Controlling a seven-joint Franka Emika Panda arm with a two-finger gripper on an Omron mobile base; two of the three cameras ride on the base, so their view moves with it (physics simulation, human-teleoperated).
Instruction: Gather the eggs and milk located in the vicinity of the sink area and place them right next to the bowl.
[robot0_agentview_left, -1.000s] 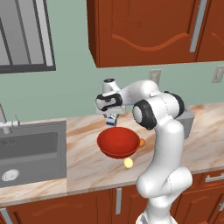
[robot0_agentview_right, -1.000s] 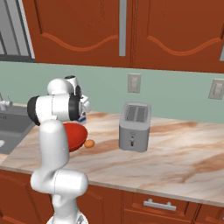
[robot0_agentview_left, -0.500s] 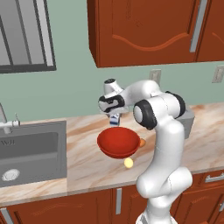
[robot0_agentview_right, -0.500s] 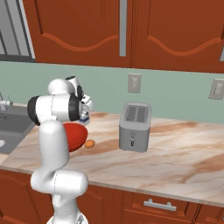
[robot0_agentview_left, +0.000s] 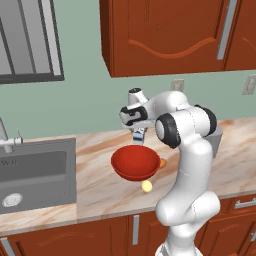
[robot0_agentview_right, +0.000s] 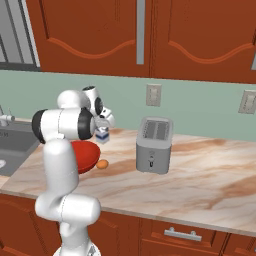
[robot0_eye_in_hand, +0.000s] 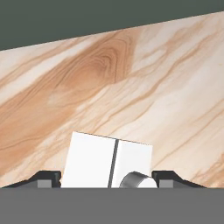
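Milk (robot0_eye_in_hand: 108, 161) upright, gable top between jaws

Arm (robot0_agentview_left: 186, 165): showing glossy white rounded links
Joints: showing dark black rings
Hand (robot0_agentview_left: 133, 115): wearing white casing, dark face

milk (robot0_eye_in_hand: 108, 162) cut by hand view's bottom, sink (robot0_agentview_left: 30, 170) cropped (left edge)
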